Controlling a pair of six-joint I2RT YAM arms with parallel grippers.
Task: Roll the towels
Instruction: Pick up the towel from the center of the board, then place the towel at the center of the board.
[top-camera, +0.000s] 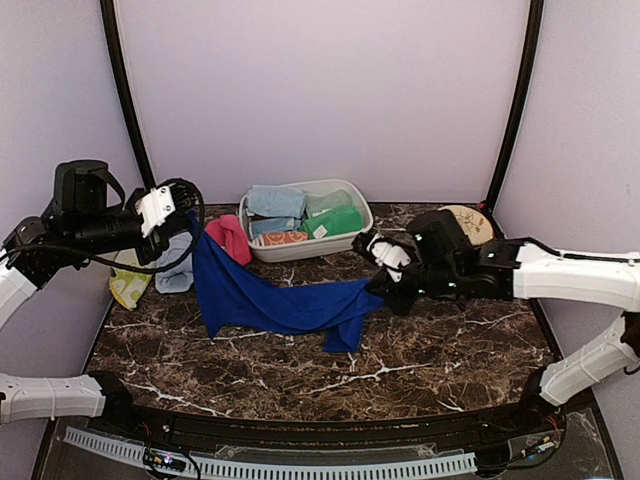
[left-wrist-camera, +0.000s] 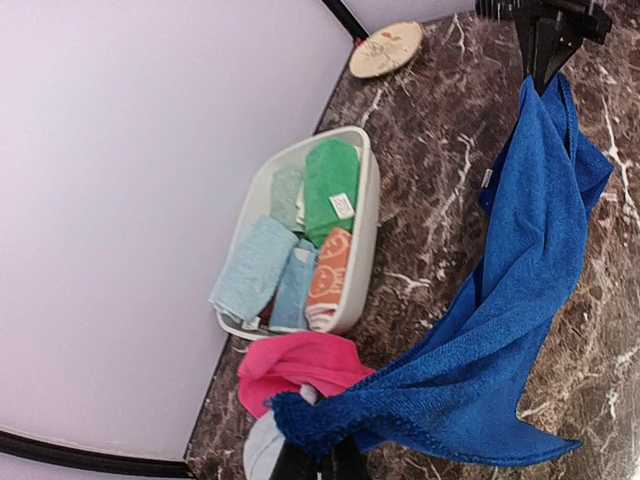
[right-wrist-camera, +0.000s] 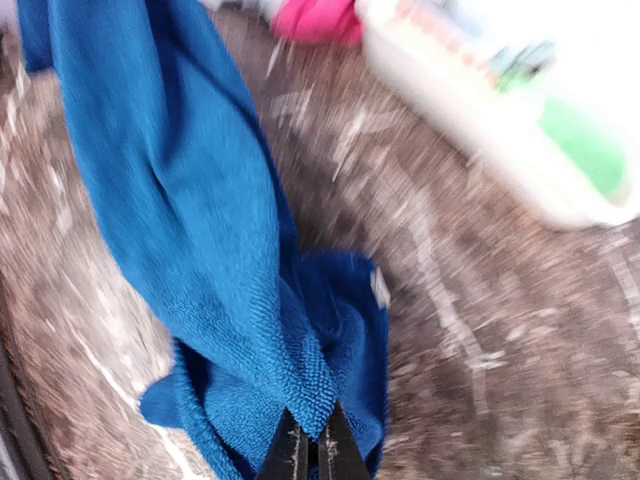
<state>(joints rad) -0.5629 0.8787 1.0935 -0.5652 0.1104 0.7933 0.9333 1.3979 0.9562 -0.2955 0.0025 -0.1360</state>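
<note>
Left claw (top-camera: 192, 228) pinching one corner, right claw (top-camera: 378, 283) pinching the far end, royal blue towel (top-camera: 270, 300) sagging between them over the worktop (top-camera: 420, 350), apparently being stretched flat for rolling.

left arm (top-camera: 95, 228), right arm (top-camera: 560, 275): jaws pinched tight

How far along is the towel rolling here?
Done: the towels in the white tub look rolled. In hand: the royal blue towel, pinched at opposite ends by the left hand and right hand, sagging onto the table. Left: rolling it, plus the loose pink towel and pale blue towel.
</note>
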